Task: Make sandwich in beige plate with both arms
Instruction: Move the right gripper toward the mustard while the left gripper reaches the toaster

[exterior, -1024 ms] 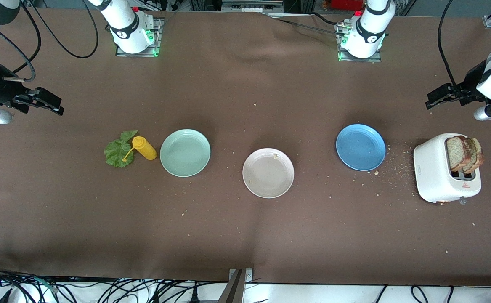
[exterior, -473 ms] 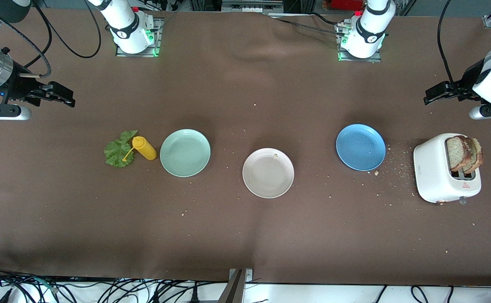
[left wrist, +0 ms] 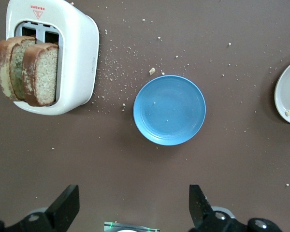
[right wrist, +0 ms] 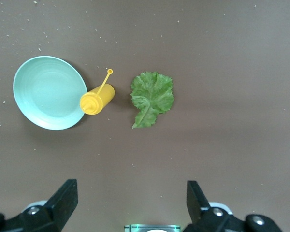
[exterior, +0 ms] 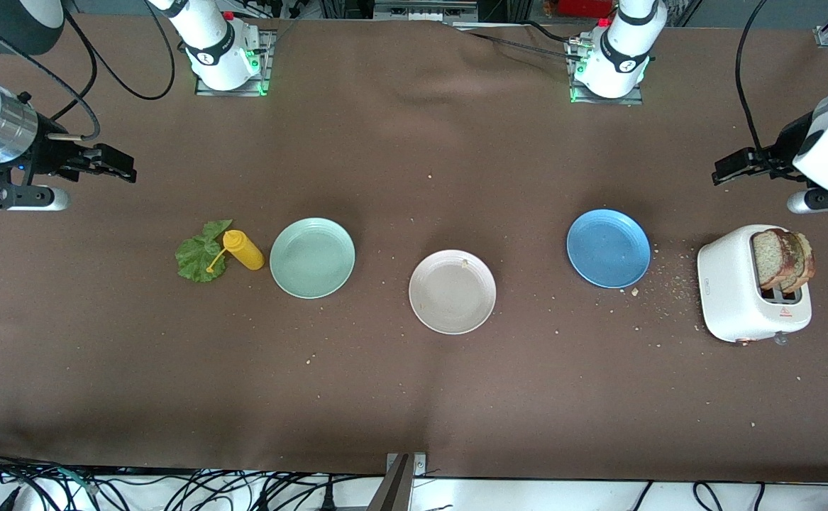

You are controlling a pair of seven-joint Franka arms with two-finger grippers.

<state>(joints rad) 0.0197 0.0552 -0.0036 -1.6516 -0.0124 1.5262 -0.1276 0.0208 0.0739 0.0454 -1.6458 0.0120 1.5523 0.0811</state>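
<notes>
Mainly the right arm moved in the last second. Right tool (exterior: 121, 165) slid inward from the desk edge toward the lettuce (exterior: 199, 254); it hangs over bare desk, jaws wide, empty. Left tool (exterior: 729, 167) barely moved; it hangs over bare desk near the toaster (exterior: 733, 291), also wide open, empty.

Reads as approach: nothing picked yet. Beige plate (exterior: 452, 292) empty, midway between the tools; both bread slices (exterior: 782, 259) in the toaster.

Hidden: lower half of the slices inside the slots. Mustard bottle (exterior: 243, 249) covers the lettuce edge. Both arms cut off by frame edges.
</notes>
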